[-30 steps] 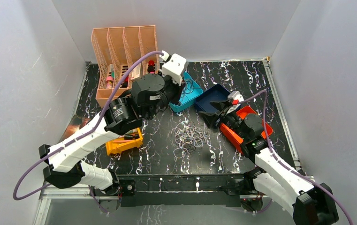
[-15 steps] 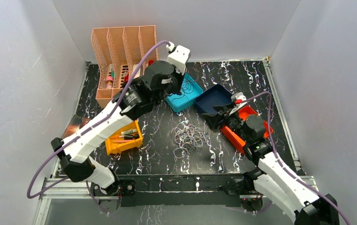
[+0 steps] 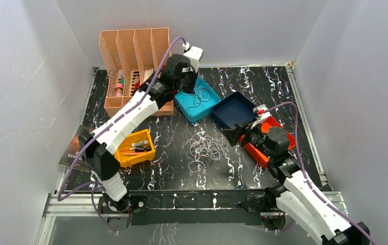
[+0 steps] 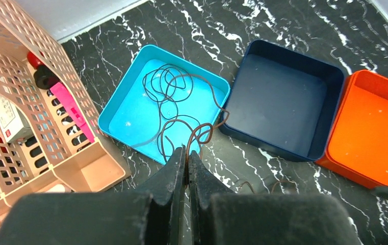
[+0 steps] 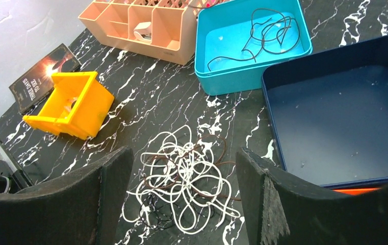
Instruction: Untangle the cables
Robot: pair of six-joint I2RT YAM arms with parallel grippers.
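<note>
A palm-sized tangle of white, brown and black cables point(image 3: 206, 148) lies on the marbled table at centre; it also shows in the right wrist view point(image 5: 186, 178). One brown cable point(image 4: 169, 87) lies in loops in the teal tray point(image 4: 123, 81), with its near end running over the rim. My left gripper point(image 4: 187, 150) is shut on that end, above the tray's near edge; in the top view it point(image 3: 184, 86) hangs by the tray point(image 3: 191, 116). My right gripper point(image 5: 184, 153) is open and empty, just right of the tangle point(image 3: 235, 133).
A navy tray point(image 3: 235, 108) and an orange tray point(image 3: 270, 122) sit right of the teal one, the orange partly under my right arm. A peach organizer point(image 3: 130, 56) stands at back left. A yellow bin point(image 3: 135, 148) and a booklet point(image 3: 74, 148) lie left.
My left arm has lowered its shut gripper toward the teal tray. The right gripper has shifted slightly. The tangle has not moved.
</note>
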